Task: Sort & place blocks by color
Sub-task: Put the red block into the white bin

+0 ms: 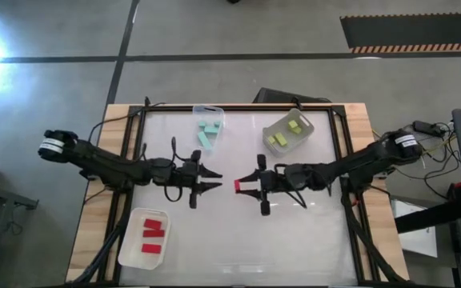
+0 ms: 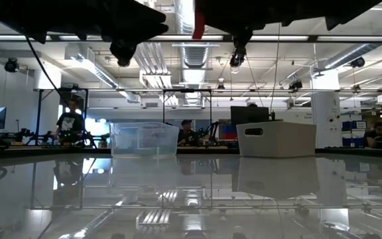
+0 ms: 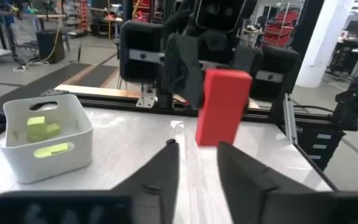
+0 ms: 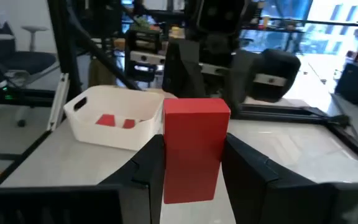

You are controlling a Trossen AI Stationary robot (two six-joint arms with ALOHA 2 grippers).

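Far left near the front edge of the glossy white surface (image 1: 310, 240): translucent white plastic tray (image 1: 128, 244) with three small red rectangular blocks (image 1: 153, 237) lying in it; just right of that and a bit further back, left gripper (image 1: 214, 182) hanging above the middle of the surface, fingers (image 3: 160, 171) spread apart with nothing between them, tips pointed at the other arm; dead centre, single red rectangular block (image 4: 194, 149) held up off the surface, standing upright in the right wrist view; right gripper (image 1: 239, 184) facing the left one, fingers (image 4: 257, 171) clamped on both sides of that red block; the two grippers near each other but not touching; along the back edge, clear plastic tray (image 1: 208, 125) with mint-teal blocks (image 1: 208, 132) inside, roughly behind the left gripper; further right, pale grey plastic bin (image 1: 287, 132) holding yellow-green blocks (image 1: 285, 136); can't tell exact counts in those two; people (image 2: 69, 119) at benches way back in the room in the low view.
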